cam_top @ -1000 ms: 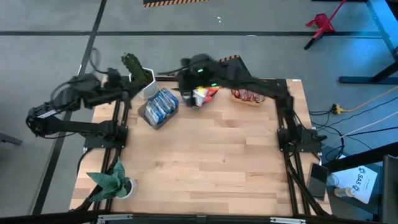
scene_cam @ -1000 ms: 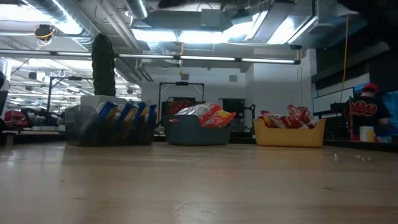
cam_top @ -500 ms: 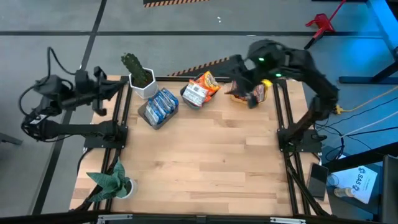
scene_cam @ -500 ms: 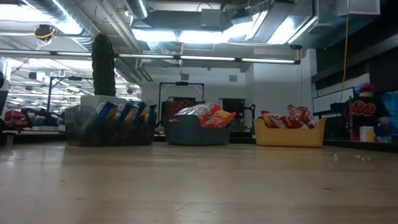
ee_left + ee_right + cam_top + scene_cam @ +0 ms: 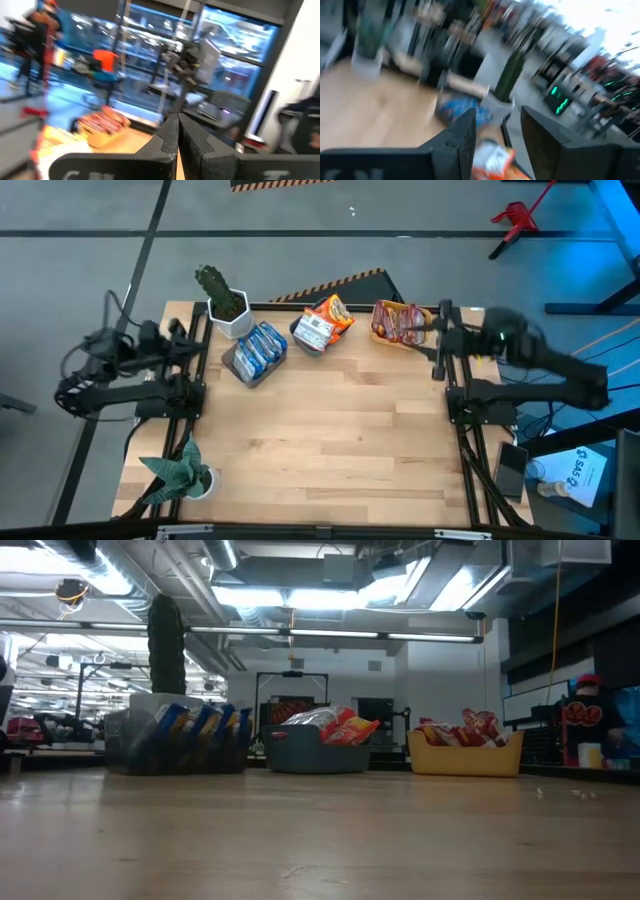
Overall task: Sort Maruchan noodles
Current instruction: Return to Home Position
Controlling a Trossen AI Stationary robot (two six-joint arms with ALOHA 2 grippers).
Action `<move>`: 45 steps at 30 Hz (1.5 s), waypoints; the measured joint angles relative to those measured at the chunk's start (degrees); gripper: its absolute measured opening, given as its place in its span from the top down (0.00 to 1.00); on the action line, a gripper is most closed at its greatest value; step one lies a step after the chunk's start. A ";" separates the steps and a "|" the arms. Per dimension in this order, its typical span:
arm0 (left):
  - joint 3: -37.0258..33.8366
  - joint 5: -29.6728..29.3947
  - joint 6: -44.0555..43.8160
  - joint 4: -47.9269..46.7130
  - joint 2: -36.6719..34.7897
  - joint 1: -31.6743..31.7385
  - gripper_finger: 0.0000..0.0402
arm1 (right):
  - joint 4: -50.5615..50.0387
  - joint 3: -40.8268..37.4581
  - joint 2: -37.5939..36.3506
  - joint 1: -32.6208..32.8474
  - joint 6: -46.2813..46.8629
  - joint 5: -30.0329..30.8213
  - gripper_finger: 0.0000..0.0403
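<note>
While both arms draw back toward the table (image 5: 330, 450) sides, the left gripper (image 5: 177, 120) is pinched closed on nothing; the right gripper (image 5: 497, 114) gapes, empty. Maruchan noodles (image 5: 320, 325) lie binned: red packets (image 5: 398, 322) just beside the right gripper, blue packets (image 5: 260, 348) near the left. Hazard: a wide right swing could clip the yellow bin (image 5: 465, 762). Bare boards between the grippers give room.

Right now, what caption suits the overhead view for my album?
Ramen packets sorted by colour into three bins at the table's far edge; left arm and right arm still drawing aside.
</note>
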 joint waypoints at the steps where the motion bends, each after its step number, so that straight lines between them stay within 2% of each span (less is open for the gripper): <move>1: -2.18 1.39 -0.92 0.97 -0.93 0.00 1.00 | 6.82 -6.58 -4.04 0.00 2.89 0.30 0.65; 4: -8.16 4.68 -2.79 4.46 -3.02 0.00 1.00 | 22.26 -24.45 -15.05 0.01 10.88 1.68 0.65; 7: -13.51 5.99 -4.40 5.94 -4.44 0.02 1.00 | 33.39 -38.77 -23.52 0.05 18.97 2.91 0.65; 12: -20.12 9.18 -4.51 10.44 -4.94 0.01 1.00 | 42.09 -54.84 -33.44 0.05 26.39 3.24 0.65; 15: -23.74 8.99 -4.50 13.12 -4.98 0.00 1.00 | 30.94 -54.57 -36.67 0.05 27.52 5.02 0.65; 17: -26.19 8.58 -4.66 14.39 -4.95 0.02 1.00 | 28.17 -54.55 -37.29 0.04 27.24 6.43 0.65; 27: -39.49 9.27 -12.41 28.41 -4.98 -0.04 1.00 | 27.78 -54.49 -37.68 0.04 23.66 6.01 0.65; 33: -39.50 5.55 -9.99 26.13 -4.52 -1.34 1.00 | 27.69 -54.49 -37.68 0.04 22.95 6.10 0.65; 39: -39.48 -2.17 -9.71 24.82 -4.45 -2.41 1.00 | 26.62 -54.49 -37.64 0.01 19.95 5.99 0.65; 45: -39.48 -2.04 -9.88 24.77 -4.47 -2.34 1.00 | 26.64 -54.49 -37.64 0.01 15.99 5.95 0.65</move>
